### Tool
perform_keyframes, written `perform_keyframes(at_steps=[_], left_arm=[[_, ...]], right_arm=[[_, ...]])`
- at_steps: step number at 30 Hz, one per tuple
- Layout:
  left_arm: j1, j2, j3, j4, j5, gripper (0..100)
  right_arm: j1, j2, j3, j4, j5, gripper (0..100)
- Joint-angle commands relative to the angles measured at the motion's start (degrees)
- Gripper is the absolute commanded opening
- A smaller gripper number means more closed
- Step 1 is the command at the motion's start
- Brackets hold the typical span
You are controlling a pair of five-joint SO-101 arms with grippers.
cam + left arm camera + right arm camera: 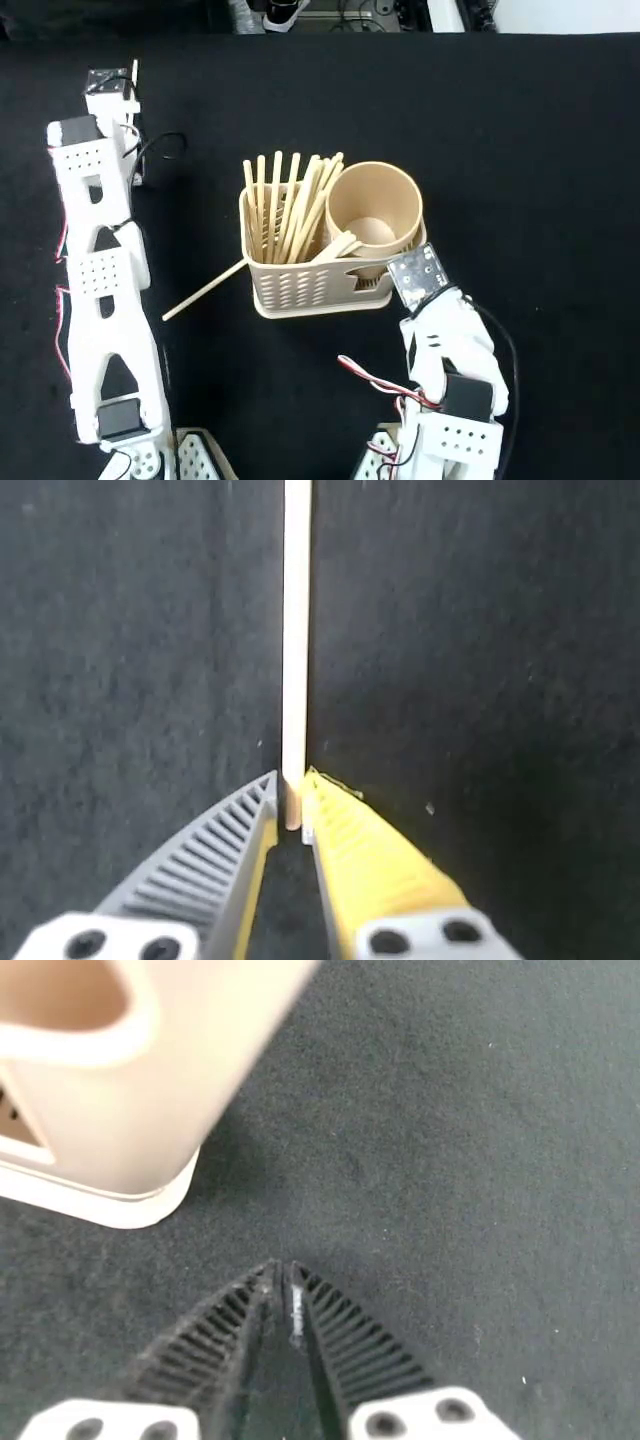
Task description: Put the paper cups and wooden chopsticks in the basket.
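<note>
While the high view is read first: black cloth table (520,150), with a strip of pale floor and cables (350,15) beyond its far edge.
- Basket (310,290), mid-table, slotted wall toward my arms.
- Bundle of chopsticks (285,205), standing in the basket's left part, long axes leaning and fanning out past the far rim.
- Paper cup (375,205), mouth up, in the basket's right part.
- Loose chopstick (205,290), on the cloth, slanted; one end at the basket's left wall, the other pointing toward my left arm (100,270), which lies stretched along the table's left side.
- My right arm (450,350), its wrist just beside the basket's near right corner.

Left wrist view: my left gripper (293,785) pinches the held chopstick (296,630) by one end; its long axis runs straight out from the fingertips, above cloth.

Right wrist view: my right gripper (283,1270), fingers pressed together on nothing, over cloth near the basket's corner.
</note>
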Motion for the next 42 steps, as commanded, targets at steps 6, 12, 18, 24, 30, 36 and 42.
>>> perform_keyframes(at_steps=[6, 12, 18, 24, 30, 36, 42], left_arm=[[-3.56, -3.96, 4.00, 3.25, -1.85, 3], [-3.21, -13.27, 18.15, 3.25, -3.60, 3], [-2.77, -32.35, 44.18, 2.99, -3.78, 3], [-2.86, -47.74, 67.03, 1.58, -6.07, 3], [-3.38, -57.14, 89.80, -5.80, -13.63, 3], [-3.47, -68.31, 103.43, -7.38, -17.05, 12], [-2.86, -80.79, 107.03, -7.38, -16.79, 24]], right_arm=[[1.41, -2.86, -0.13, -0.09, 0.44, 1.2], [1.32, -2.86, -0.13, -0.09, 0.44, 1.2], [1.32, -2.86, -0.13, -0.09, 0.44, 1.2], [1.32, -2.86, -0.13, -0.09, 0.44, 1.2], [1.32, -2.86, -0.13, -0.09, 0.44, 1.2], [1.32, -2.86, -0.13, -0.09, 0.44, 1.2], [1.32, -2.86, -0.13, -0.09, 0.44, 1.2]])
